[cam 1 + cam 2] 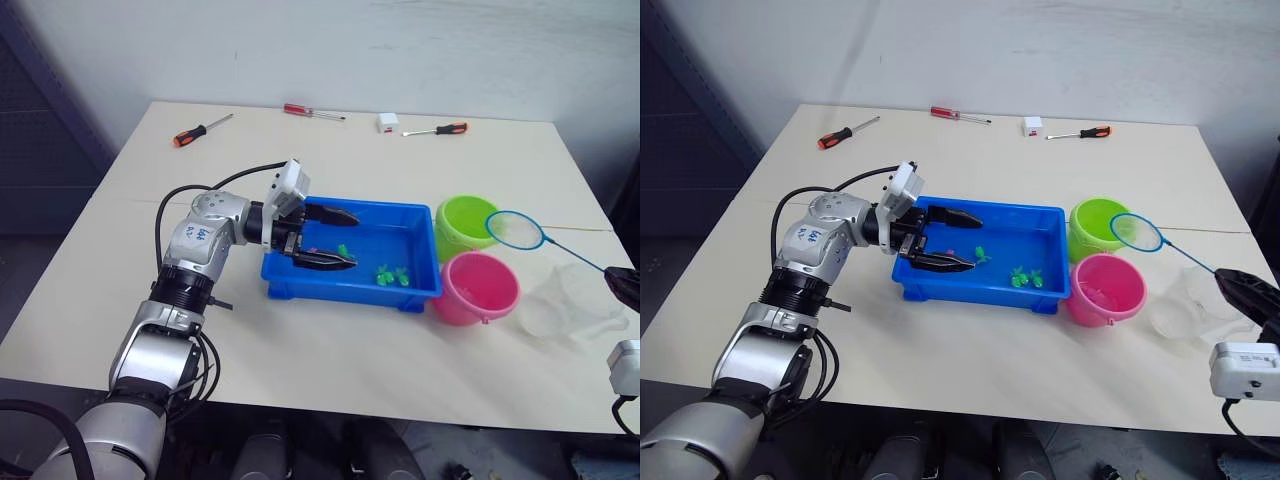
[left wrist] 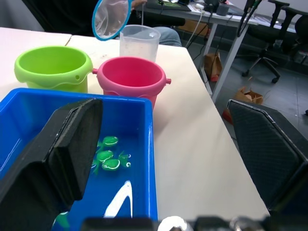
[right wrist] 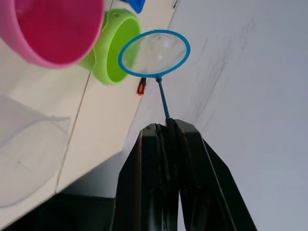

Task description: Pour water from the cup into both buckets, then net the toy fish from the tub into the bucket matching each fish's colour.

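The blue tub (image 1: 330, 288) sits mid-table with several green toy fish (image 1: 392, 273) in shallow water. My left gripper (image 1: 338, 238) is open wide above the tub's left end; in the left wrist view one finger (image 2: 62, 159) is over the water and the other over the table beside the near wall. Right of the tub stand the green bucket (image 1: 462, 225) and, nearer, the pink bucket (image 1: 477, 288). The clear cup (image 1: 570, 300) stands right of the pink one. My right gripper (image 3: 167, 126) is shut on the net handle, and the hoop (image 1: 515, 229) hovers by the green bucket's right rim.
Three screwdrivers lie along the far edge: an orange-handled one (image 1: 200, 130), a red one (image 1: 312, 112) and a red-and-black one (image 1: 440, 129), with a small white block (image 1: 388, 122) between them. The table's right edge runs close to the cup.
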### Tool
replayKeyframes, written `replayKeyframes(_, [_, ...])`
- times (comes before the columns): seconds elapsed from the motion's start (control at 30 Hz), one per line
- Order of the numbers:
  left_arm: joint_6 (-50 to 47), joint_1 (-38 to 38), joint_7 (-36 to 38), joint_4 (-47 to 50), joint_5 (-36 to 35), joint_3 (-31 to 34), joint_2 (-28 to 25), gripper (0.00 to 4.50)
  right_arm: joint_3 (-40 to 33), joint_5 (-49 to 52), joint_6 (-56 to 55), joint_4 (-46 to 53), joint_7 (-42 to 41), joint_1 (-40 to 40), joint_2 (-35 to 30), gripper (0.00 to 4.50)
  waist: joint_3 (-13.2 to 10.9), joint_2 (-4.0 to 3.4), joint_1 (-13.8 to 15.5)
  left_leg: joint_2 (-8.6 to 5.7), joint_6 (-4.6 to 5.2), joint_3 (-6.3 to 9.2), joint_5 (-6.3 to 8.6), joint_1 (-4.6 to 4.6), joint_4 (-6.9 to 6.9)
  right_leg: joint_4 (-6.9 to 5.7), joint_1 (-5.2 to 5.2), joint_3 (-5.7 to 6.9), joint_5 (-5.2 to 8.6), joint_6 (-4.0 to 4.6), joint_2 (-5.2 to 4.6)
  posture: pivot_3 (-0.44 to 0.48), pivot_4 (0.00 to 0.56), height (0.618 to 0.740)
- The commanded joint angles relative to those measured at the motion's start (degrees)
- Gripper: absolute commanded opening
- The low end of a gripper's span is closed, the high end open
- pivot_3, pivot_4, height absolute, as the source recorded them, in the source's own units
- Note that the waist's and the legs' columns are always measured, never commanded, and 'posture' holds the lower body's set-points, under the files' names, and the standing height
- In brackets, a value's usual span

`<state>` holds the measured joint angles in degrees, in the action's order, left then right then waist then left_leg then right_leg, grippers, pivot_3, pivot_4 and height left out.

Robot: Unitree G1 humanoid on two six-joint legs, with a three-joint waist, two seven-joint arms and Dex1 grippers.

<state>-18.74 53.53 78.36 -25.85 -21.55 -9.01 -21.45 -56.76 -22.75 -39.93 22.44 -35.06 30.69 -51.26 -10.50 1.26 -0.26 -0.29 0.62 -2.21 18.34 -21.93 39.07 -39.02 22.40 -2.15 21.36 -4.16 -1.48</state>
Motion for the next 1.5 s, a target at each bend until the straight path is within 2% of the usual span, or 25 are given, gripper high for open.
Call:
replayKeyframes(0.03, [1.4,0.7,-0.7,-1.2,1.4,1.2,-1.1,4.48,6.5,11.9,7.1,2.1,-2.3,-2.1,-0.2,0.0,0.0,0.0,0.0,0.0,0.0,0.0,0.0,0.0,-0.01,0.0,0.0,0.0,0.0,0.0,0.0,0.0,0.15,0.74])
replayKeyframes(0.07, [1.6,0.6,-0.9,-1.4,1.6,1.4,-1.5,4.48,8.6,13.9,9.0,2.8,-2.9,-2.9,-0.6,0.0,0.0,0.0,-0.1,0.0,0.0,-0.01,0.0,-0.01,0.0,0.0,0.0,-0.01,0.0,0.0,-0.01,0.0,0.15,0.74])
replayKeyframes(0.13, [1.2,-0.1,-1.8,-2.1,2.1,2.4,-3.2,4.48,17.5,21.6,20.5,5.9,-4.2,-8.3,-1.3,0.0,0.0,0.04,-1.2,0.0,0.02,-0.04,0.0,0.04,0.05,-0.04,-0.05,-0.04,-0.01,0.01,-0.03,0.0,0.15,0.74])
replayKeyframes(0.2, [1.0,-0.8,-2.4,-2.2,2.2,3.0,-4.5,4.48,22.7,25.6,28.5,7.9,-4.9,-13.0,-1.6,0.0,0.0,0.04,-1.5,0.0,0.01,-0.04,-0.03,0.14,0.05,-0.17,-0.07,-0.04,-0.01,0.02,-0.06,0.0,0.15,0.74])
replayKeyframes(0.4, [-2.3,-6.8,-5.0,4.0,1.9,6.4,-11.9,4.48,42.2,34.3,49.3,7.6,-8.6,-32.9,-1.8,0.0,0.0,0.07,-2.0,0.03,-0.09,0.01,-0.09,0.34,0.0,-0.42,-0.06,-0.03,0.03,0.1,-0.06,0.0,0.15,0.74])
replayKeyframes(0.53, [-5.0,-12.9,-7.5,10.6,1.3,9.6,-17.4,4.48,54.0,35.1,60.2,2.7,-9.8,-46.8,2.0,0.0,0.0,0.09,-1.8,0.06,-0.11,0.04,-0.09,0.3,0.0,-0.45,0.02,0.0,0.05,0.14,-0.08,0.0,0.15,0.74])
replayKeyframes(0.63, [-7.9,-17.3,-9.7,16.2,0.1,12.3,-20.4,4.48,60.7,31.8,62.3,-2.8,-9.0,-54.9,6.2,0.0,0.0,0.09,-1.6,0.05,-0.07,0.04,-0.07,0.26,0.0,-0.41,0.04,0.01,0.06,0.14,-0.15,0.0,0.15,0.74])
replayKeyframes(0.73, [-11.1,-20.6,-11.6,21.5,-1.4,14.3,-22.0,4.48,66.0,28.3,61.2,-6.8,-9.5,-58.7,8.9,0.0,0.0,0.09,-1.2,0.04,-0.05,0.11,-0.06,0.13,0.0,-0.39,0.12,0.12,0.06,0.14,-0.19,0.0,0.15,0.74])
replayKeyframes(0.93, [-15.0,-25.9,-14.3,29.4,-3.6,16.7,-24.4,4.48,73.1,19.0,53.4,-16.9,-7.8,-64.1,12.3,0.0,0.0,0.1,-1.4,-0.02,0.08,0.17,0.01,-0.3,0.1,-0.4,0.32,0.21,0.05,0.14,-0.26,0.0,0.15,0.74])
replayKeyframes(1.23, [-16.5,-27.6,-16.7,32.0,-5.2,18.0,-25.4,4.48,77.6,12.4,42.1,-24.2,-10.3,-66.4,13.7,0.0,0.0,0.1,-1.7,-0.02,0.04,0.16,-0.02,-0.27,0.09,-0.42,0.38,0.21,0.05,0.14,-0.22,0.0,0.15,0.74])
replayKeyframes(1.5, [-15.8,-27.0,-17.1,31.2,-5.3,18.0,-25.4,4.48,75.0,17.5,47.8,-20.0,-15.3,-64.2,15.1,0.0,0.0,0.1,-1.7,-0.02,0.04,0.17,-0.01,-0.27,0.09,-0.44,0.38,0.22,0.05,0.14,-0.22,0.0,0.15,0.74])
